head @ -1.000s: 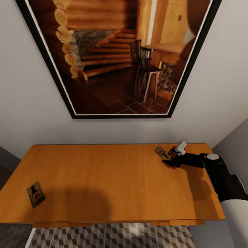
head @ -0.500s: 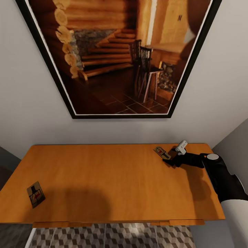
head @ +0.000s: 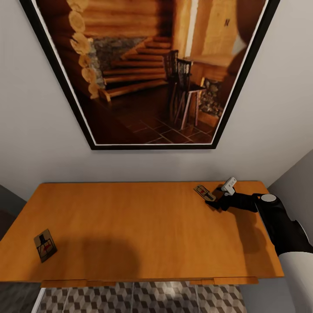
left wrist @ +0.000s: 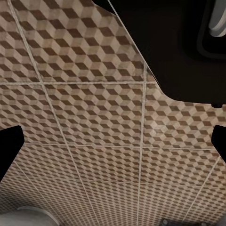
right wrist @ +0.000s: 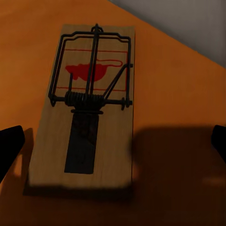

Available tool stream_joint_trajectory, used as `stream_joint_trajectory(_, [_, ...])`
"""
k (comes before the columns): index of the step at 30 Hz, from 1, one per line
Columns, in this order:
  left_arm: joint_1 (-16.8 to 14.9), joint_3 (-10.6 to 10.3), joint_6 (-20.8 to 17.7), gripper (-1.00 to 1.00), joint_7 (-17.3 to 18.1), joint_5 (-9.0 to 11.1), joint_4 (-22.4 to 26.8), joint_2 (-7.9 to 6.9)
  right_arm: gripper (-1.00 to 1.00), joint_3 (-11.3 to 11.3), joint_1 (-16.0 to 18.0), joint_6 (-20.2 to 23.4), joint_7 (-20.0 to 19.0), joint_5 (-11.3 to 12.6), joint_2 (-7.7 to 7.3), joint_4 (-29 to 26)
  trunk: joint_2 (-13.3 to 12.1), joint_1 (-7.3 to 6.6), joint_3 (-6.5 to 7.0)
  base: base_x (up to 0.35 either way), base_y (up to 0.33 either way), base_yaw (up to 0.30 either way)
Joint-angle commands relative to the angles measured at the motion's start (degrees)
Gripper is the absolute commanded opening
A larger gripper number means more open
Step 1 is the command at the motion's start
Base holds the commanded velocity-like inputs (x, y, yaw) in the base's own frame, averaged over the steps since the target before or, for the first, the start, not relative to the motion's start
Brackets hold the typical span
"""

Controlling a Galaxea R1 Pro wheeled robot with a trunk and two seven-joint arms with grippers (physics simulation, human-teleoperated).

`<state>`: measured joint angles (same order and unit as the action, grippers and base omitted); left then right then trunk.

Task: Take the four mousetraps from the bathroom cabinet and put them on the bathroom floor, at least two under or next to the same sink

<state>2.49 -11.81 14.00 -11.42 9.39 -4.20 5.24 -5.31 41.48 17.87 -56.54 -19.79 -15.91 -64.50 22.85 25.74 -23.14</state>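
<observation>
Head view: we saw the cabinet [head: 143, 230] from above as a wide orange-brown top set against a pale wall, under a large black-framed picture [head: 148, 71] of a log-cabin interior. Two traps lay flat on that top, well apart. The far trap [head: 204, 192] sat near the back right corner, just in front of our right gripper [head: 216, 202]; the near trap [head: 45, 245] sat close to the front left edge. Our right arm [head: 280, 226] reached in from the right side, low over the top. A strip of cube-patterned floor [head: 143, 298] showed below the cabinet's front edge.

Right wrist view: we looked along the fingers at the far trap [right wrist: 87, 106], a pale wooden board with dark wire, a coiled spring and a red mouse mark, lying flat on the orange top. Our right fingertips [right wrist: 9, 148] stood spread at the two edges of the frame, wider than the board and not touching it, so this tool was released and empty.

Left wrist view: we saw our left fingertips [left wrist: 8, 146] likewise spread apart over the tiled floor [left wrist: 94, 108], grasping nothing.
</observation>
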Motion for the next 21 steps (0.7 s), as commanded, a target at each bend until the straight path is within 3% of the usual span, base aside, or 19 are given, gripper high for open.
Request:
stream_joint_trajectory(1, [-0.03,-0.49,0.33,1.0,-0.1,0.54,-0.1,0.03,1.0,-0.08,0.0,0.24,-0.23,-1.04,0.0,-0.01,0.07,0.05,-0.09,0.0,0.0,0.0])
stream_joint_trajectory(21, [-0.03,-0.49,0.33,1.0,-0.1,0.54,-0.11,0.03,1.0,-0.09,0.0,0.24,-0.23,-1.04,0.0,-0.01,0.07,0.05,-0.09,0.0,0.031,0.0])
